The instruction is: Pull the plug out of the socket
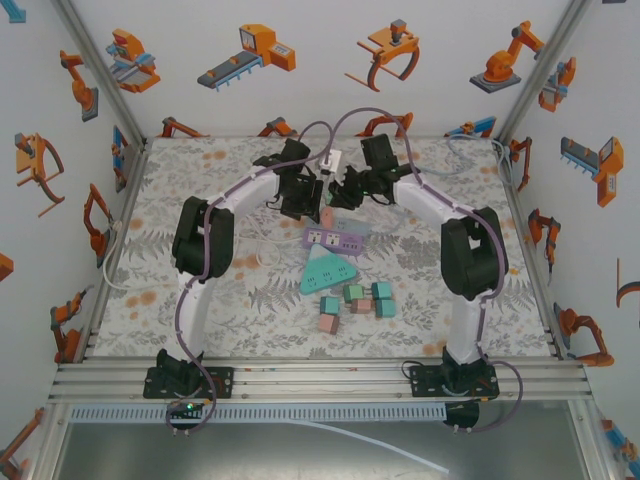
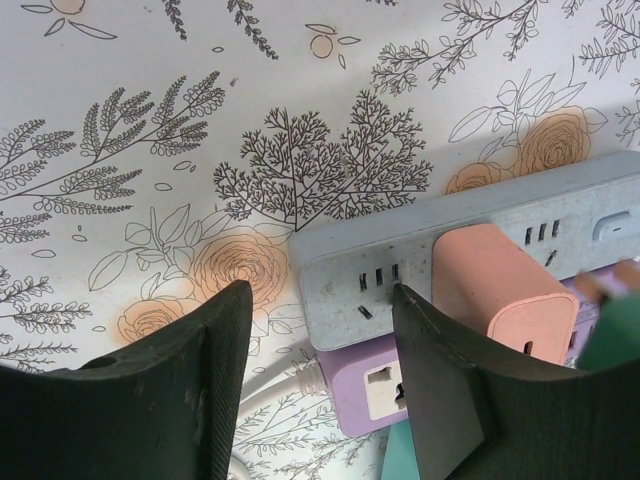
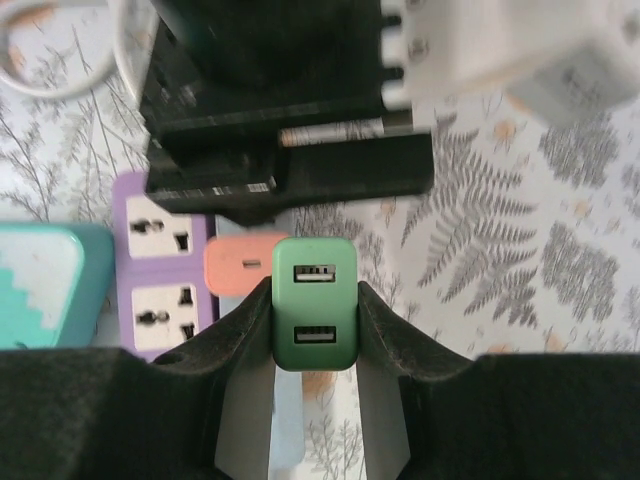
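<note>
Right end effector [image 3: 314,300] pinched on the green plug [image 3: 313,345], one finger flat against each side, its two USB ports facing the wrist camera. Cannot tell whether the prongs are seated in a socket. A pale strip body shows directly beneath, between the fingers. Pink plug [image 3: 244,265] just behind it. Purple power strip [image 3: 163,268] to the left of that, teal power strip [image 3: 38,290] further left. Left end effector [image 2: 320,305] spread wide, holding nothing. One fingertip is at the near face of the grey-blue power strip [image 2: 400,255] beside the pink plug, which stands in that strip. The other is off the strip's end, over bare table [image 1: 180,300]. Loose blocks [image 1: 355,303] lie near the teal strip, towards the arm bases.
</note>
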Robot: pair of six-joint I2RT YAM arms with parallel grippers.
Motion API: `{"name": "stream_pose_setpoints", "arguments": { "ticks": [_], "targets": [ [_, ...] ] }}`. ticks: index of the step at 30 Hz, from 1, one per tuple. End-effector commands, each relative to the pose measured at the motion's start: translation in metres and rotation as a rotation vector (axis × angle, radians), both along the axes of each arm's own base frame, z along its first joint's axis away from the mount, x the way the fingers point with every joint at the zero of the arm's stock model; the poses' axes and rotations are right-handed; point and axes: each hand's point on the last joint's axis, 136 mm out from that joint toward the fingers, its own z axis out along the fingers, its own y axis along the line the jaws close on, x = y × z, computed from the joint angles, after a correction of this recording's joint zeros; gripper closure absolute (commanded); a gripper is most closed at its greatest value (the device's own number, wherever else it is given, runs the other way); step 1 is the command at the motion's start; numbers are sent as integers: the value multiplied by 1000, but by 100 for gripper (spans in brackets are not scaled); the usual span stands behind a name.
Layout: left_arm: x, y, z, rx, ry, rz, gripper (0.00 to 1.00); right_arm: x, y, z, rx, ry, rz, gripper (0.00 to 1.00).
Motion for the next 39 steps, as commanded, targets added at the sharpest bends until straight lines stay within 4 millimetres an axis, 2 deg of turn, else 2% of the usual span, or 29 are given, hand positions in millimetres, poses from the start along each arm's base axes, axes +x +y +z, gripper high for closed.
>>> {"name": "stream_pose_setpoints", "arguments": {
  "ticks": [1,6,9,12,16,19,23,27,30,33,37,39],
  "targets": [
    [-49,75,-100,373,214,-3,47,-10,10,40,93,-77,38,100],
    [-49,65,-94,302,211,1,48,-25,-6,66,129,-80,-46,100],
    [-39,56,-73,232,154,29,47,-33,-21,77,158,-40,-163,100],
    [-28,50,-45,169,91,52,45,-38,-42,93,218,3,-340,100],
    [-18,41,2,57,3,77,42,-40,-90,112,320,123,-718,100],
    [-16,36,39,-22,-70,88,41,-60,-117,117,386,271,-905,100],
    [-24,35,87,-121,-164,90,40,-96,-133,120,508,424,-982,100],
    [-52,30,137,-257,-253,37,39,-128,-160,106,648,549,-1116,100],
    [-88,22,170,-359,-323,-64,38,-152,-176,85,732,655,-1206,100],
    [-132,13,197,-435,-394,-203,37,-180,-188,54,758,794,-1287,100],
    [-198,1,212,-491,-464,-426,35,-213,-181,18,714,992,-1282,100],
    [-233,-2,213,-500,-498,-552,32,-229,-182,2,662,1065,-1308,100]
  ]
}}
